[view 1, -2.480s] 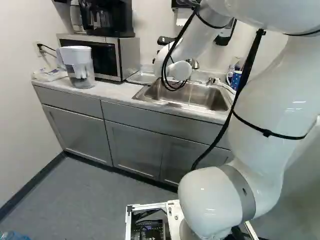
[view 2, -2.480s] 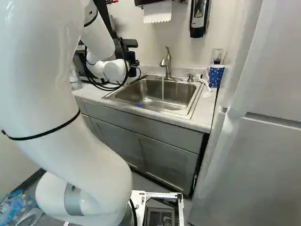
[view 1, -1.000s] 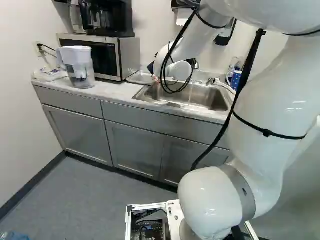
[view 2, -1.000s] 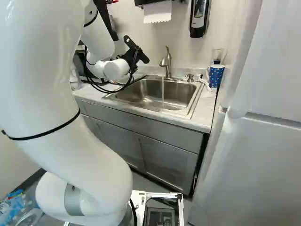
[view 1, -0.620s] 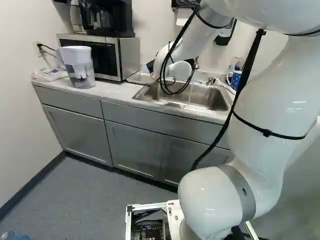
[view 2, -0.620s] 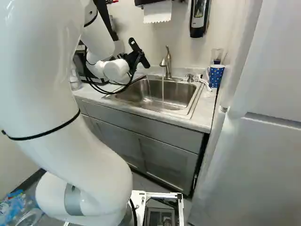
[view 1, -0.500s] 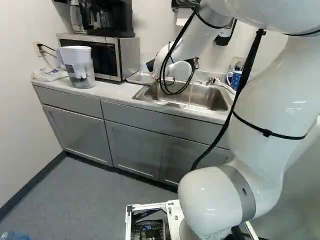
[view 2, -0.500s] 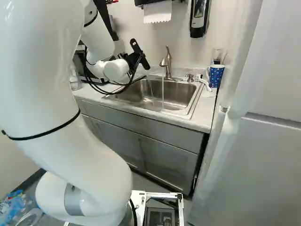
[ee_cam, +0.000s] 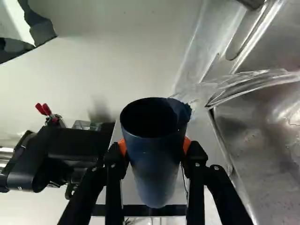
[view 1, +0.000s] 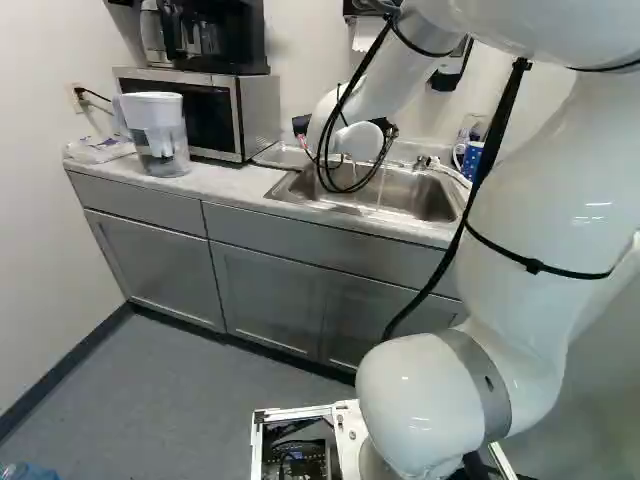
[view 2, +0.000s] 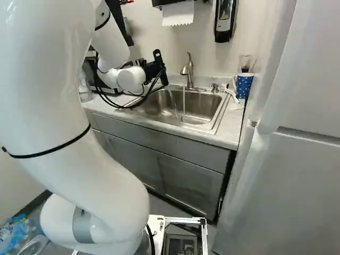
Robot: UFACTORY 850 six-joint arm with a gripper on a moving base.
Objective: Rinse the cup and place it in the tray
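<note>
In the right base view my black gripper (view 2: 155, 70) is over the left back part of the steel sink (view 2: 199, 109), left of the faucet (view 2: 188, 71). The wrist view shows the gripper (ee_cam: 154, 146) shut on a dark blue cup (ee_cam: 155, 171), an orange pad against either side. The cup is tipped and water (ee_cam: 253, 84) pours from its rim into the sink. In the base views I cannot make out the cup. The faucet runs in a thin stream. A shallow grey tray-like thing (view 1: 280, 155) lies between microwave and sink; whether it is the tray, I cannot tell.
Right of the sink stand a blue dotted cup (view 2: 244, 85) and a clear glass (view 2: 246, 60). A refrigerator (view 2: 281, 175) rises at the right. Left of the sink are the microwave (view 1: 205, 115) and a water pitcher (view 1: 157, 135). A soap dispenser (view 2: 224, 21) hangs above.
The gripper has swung and turned beside the faucet, the cup moving with it. A second stream of water now falls into the sink from the cup. The base has not moved.
</note>
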